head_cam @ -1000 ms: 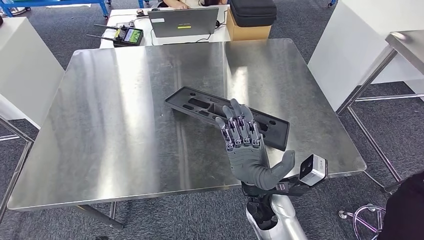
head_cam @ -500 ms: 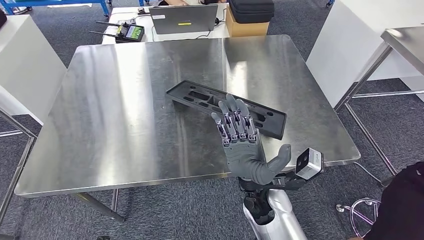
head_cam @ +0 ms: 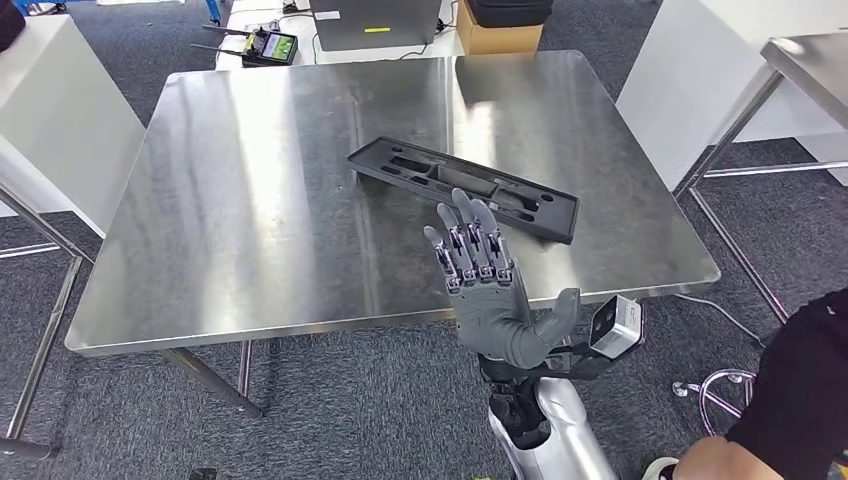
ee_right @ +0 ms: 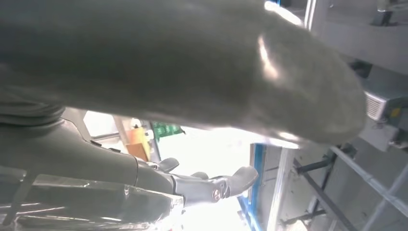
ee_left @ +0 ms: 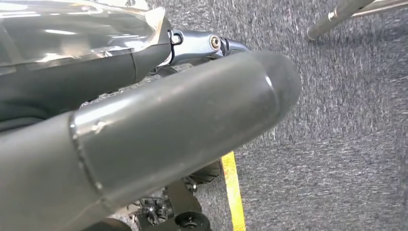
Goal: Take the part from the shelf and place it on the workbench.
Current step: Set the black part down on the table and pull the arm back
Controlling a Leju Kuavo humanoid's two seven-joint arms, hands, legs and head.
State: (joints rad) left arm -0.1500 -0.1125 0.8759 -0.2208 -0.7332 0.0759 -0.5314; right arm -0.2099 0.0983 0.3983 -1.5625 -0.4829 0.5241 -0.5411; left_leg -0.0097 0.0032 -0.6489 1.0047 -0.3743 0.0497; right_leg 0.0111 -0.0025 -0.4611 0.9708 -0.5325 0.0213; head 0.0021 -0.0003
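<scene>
Plainly, the right hand (head_cam: 487,290) is raised over the near edge of the table (head_cam: 250,220), palm turned back toward me and fingers (head_cam: 470,245) spread apart, holding nothing. Just beyond its fingertips, apart from them, the long black part (head_cam: 463,189) lies flat on the steel table, set at a slant. Farther off, past the table's far edge, sit a laptop (head_cam: 375,22), a handheld controller (head_cam: 268,46) and a cardboard box (head_cam: 496,38). The left hand (ee_left: 159,130) is seen blurred and close above grey carpet, and it is open, holding nothing.

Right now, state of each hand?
Right hand: open, fingers spread, holding nothing, clear of the black part.
Left hand: open, holding nothing.
</scene>
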